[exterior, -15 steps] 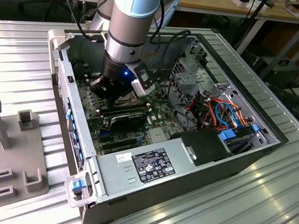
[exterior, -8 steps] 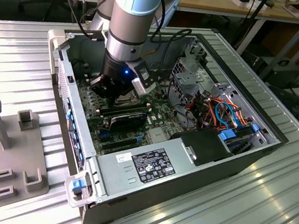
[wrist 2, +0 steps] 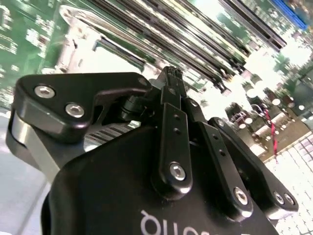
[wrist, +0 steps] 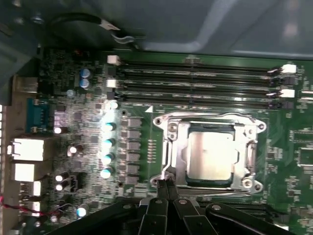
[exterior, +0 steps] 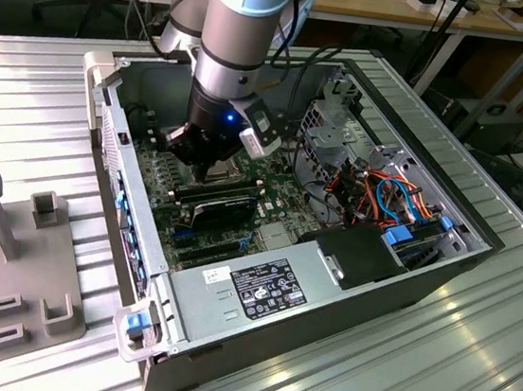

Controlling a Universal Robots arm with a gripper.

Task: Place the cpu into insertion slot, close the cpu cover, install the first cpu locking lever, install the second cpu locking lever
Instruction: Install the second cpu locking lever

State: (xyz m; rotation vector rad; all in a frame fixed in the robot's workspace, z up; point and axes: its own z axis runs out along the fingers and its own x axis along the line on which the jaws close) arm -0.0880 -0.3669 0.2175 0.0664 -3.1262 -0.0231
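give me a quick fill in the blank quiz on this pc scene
1. The cpu sits inside the ____ on the green board.
2. The cpu cover lies ____ over the chip.
3. The pincer tips are closed together at a ____ of the socket frame.
4. The long memory slots run ____ the socket.

Missing words: insertion slot; closed; corner; beside

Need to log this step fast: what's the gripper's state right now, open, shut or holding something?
Gripper: shut, fingertips pressed together at the edge of the cpu cover, beside a thin locking lever; whether it grips the lever cannot be told.
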